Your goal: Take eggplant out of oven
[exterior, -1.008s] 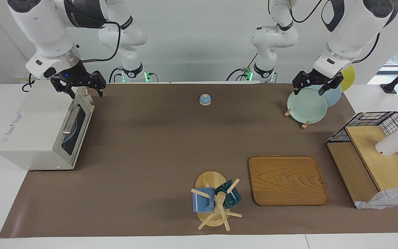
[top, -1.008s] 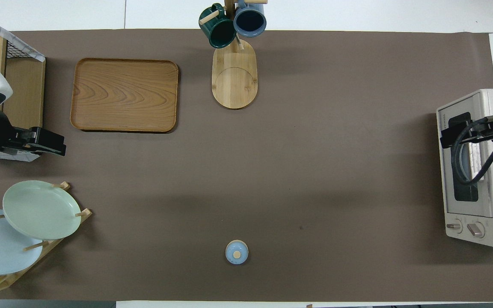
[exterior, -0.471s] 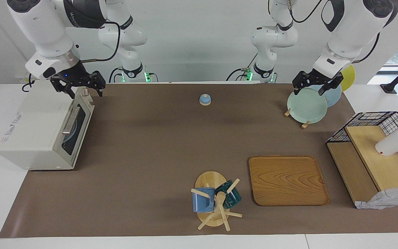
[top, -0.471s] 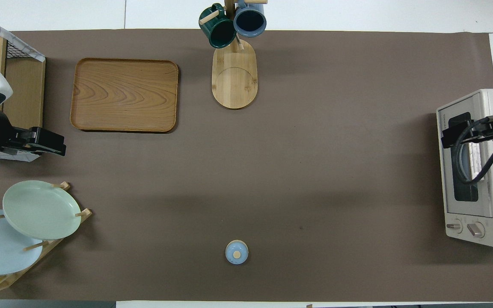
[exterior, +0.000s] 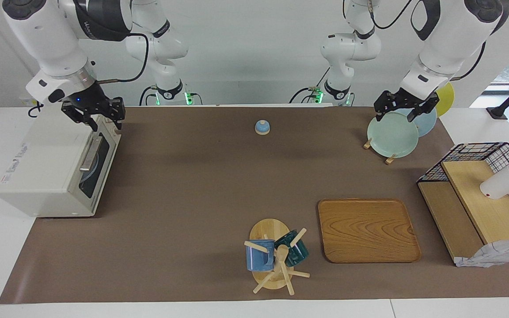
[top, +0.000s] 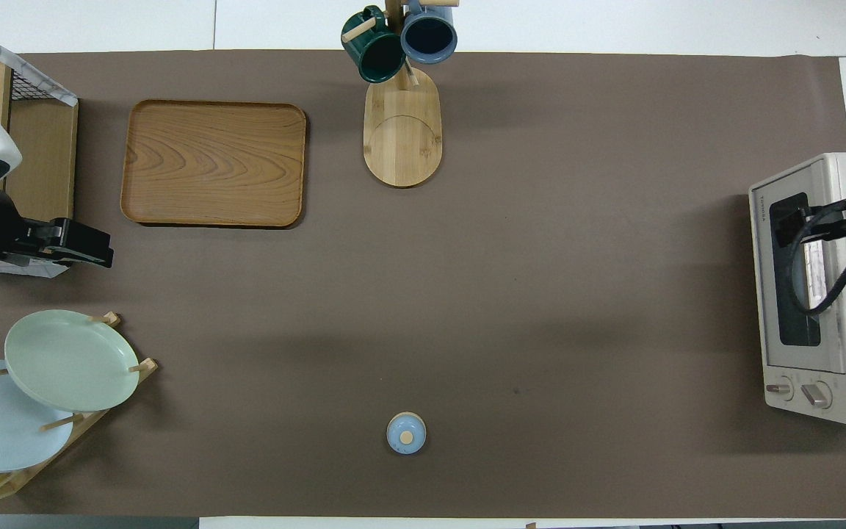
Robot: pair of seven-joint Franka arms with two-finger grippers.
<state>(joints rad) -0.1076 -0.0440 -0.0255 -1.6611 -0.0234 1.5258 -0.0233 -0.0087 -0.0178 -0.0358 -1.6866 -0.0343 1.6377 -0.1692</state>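
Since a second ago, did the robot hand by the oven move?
Yes. The right gripper dipped a little at the oven's front top edge and shifted slightly away from the table's middle.

Setting: robotics laboratory staged as a kitchen. White desk (exterior: 413, 309) carried a brown mat (exterior: 184, 176), toaster oven (exterior: 47, 163), plate rack (top: 63, 411), mug tree (exterior: 276, 260), wooden tray (exterior: 367, 229). Two white robot arms stood cabled against a bare wall.
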